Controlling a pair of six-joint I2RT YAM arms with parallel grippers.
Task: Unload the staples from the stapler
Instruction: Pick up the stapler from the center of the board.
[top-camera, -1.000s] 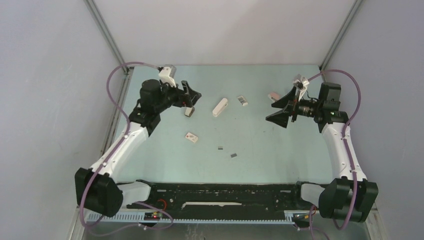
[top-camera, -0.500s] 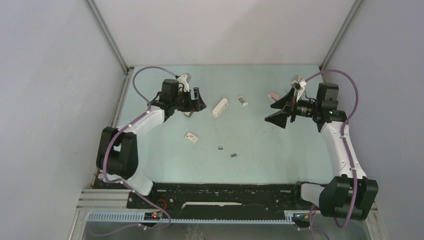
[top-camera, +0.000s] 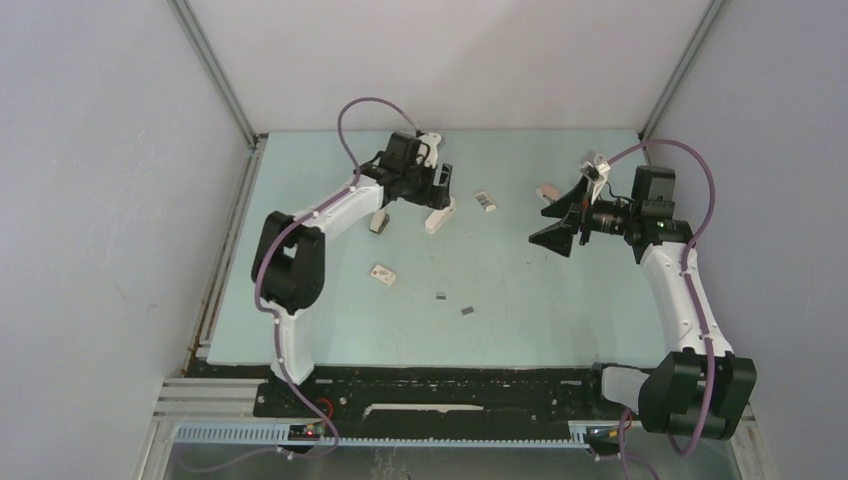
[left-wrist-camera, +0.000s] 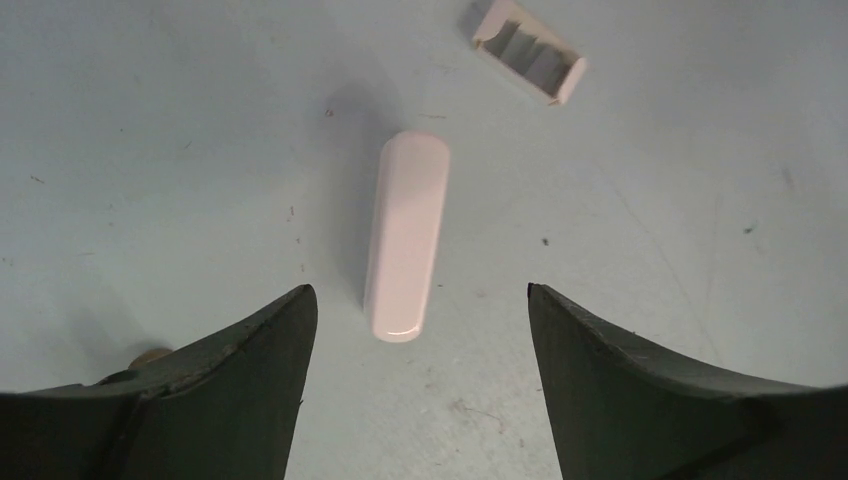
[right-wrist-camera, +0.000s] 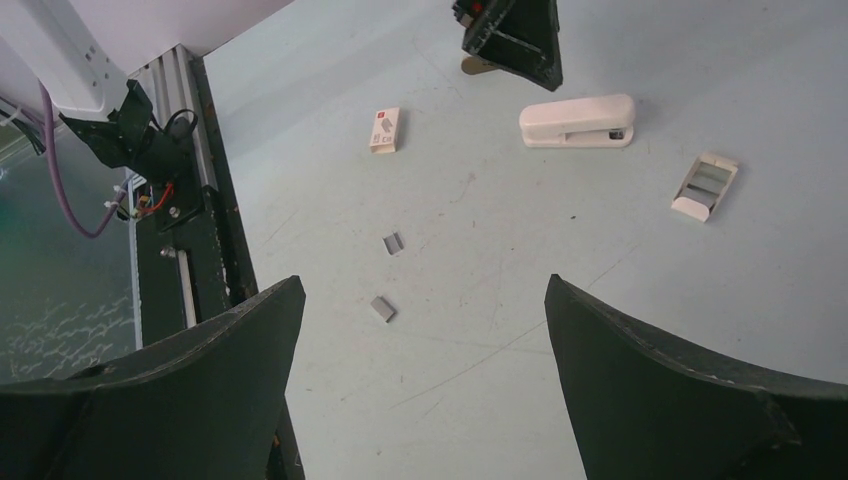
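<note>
Motion belonged to the left gripper (top-camera: 432, 192) alone: within a second it had swung from the left side of the table (top-camera: 570, 310) to the far middle, fingers spread wide either side of the white stapler (left-wrist-camera: 405, 235), not touching it. The right gripper (top-camera: 558, 222), also spread and empty, had kept near the right edge. A grasp on the stapler was probably being lined up. Counted: one white stapler, two staples (top-camera: 440, 296) lying loose toward the middle of the near edge, one marked white box (top-camera: 383, 274), one open tray (top-camera: 485, 201).

Two staples (right-wrist-camera: 393, 243) (right-wrist-camera: 382, 309), one long white stapler (right-wrist-camera: 577, 121)
</note>
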